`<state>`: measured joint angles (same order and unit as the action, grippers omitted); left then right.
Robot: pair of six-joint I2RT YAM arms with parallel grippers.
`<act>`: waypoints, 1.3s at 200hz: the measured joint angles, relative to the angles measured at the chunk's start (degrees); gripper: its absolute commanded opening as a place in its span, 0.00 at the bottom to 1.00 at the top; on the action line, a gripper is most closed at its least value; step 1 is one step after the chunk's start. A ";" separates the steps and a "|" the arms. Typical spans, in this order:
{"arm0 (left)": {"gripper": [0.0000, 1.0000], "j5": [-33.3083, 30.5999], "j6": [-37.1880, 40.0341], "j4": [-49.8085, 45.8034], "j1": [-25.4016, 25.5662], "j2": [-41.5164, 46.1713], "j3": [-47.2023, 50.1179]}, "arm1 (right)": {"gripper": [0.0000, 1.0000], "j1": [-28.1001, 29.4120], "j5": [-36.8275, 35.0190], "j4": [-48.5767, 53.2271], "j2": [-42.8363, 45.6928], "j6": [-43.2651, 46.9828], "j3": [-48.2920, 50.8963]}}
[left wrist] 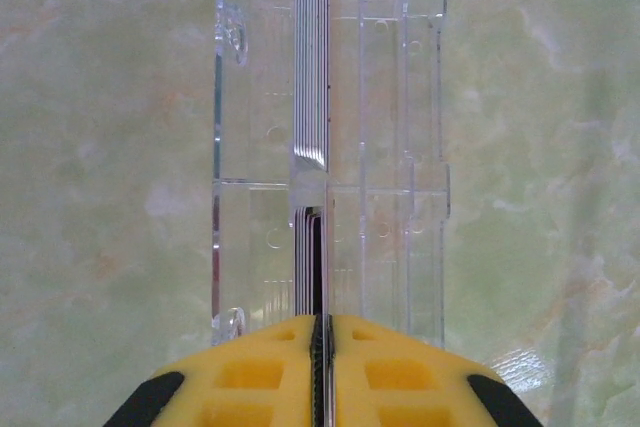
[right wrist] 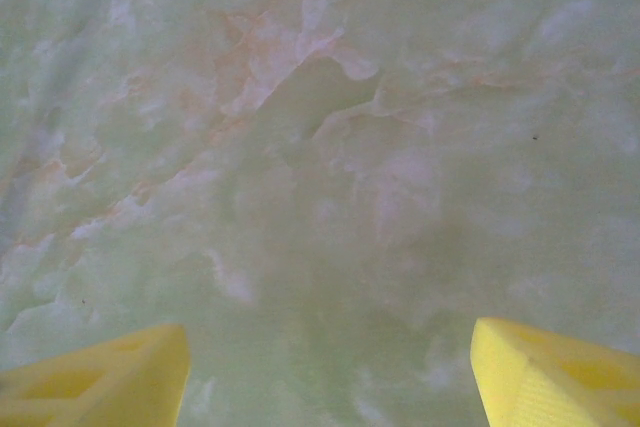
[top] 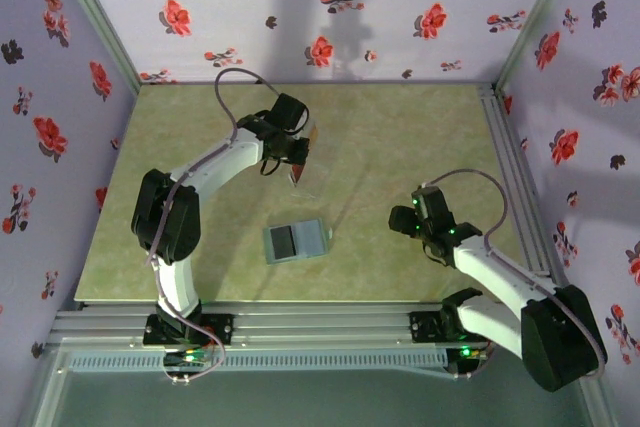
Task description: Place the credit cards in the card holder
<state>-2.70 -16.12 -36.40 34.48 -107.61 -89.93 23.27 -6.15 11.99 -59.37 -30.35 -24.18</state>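
Note:
The card holder (top: 295, 240) is a grey-teal wallet lying open and flat on the table's near middle, its darker pocket panel to the left. Several credit cards (left wrist: 311, 97) stand edge-on in a clear plastic rack (left wrist: 400, 147) at the table's far middle. My left gripper (left wrist: 322, 332) is over the rack, its yellow jaws shut on the thin edge of one credit card (left wrist: 326, 277). From above, a reddish card (top: 297, 176) shows at the left gripper (top: 297, 165) tip. My right gripper (top: 405, 219) hovers open over bare table right of the holder, nothing between its fingers (right wrist: 120, 377).
The green marbled tabletop (top: 400, 137) is fenced by floral walls at the back and sides. A metal rail (top: 300, 325) runs along the near edge by the arm bases. Free room lies between the rack and the holder.

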 measured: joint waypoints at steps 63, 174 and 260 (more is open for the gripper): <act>0.31 1.36 0.02 0.00 0.00 0.00 0.00 | 0.75 0.31 -0.02 0.00 -0.02 0.37 0.00; 0.58 -3.39 2.16 -1.88 1.40 -0.57 0.00 | 0.75 0.94 -0.02 0.00 0.00 0.42 0.00; 0.41 -11.04 4.72 -4.39 3.91 -3.61 -1.99 | 0.75 1.27 -0.07 -0.20 2.03 0.42 0.00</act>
<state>-13.74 -11.40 -40.80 38.39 -111.22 -91.92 24.53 -6.22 11.79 -57.34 -29.93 -24.18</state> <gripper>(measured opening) 0.422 0.748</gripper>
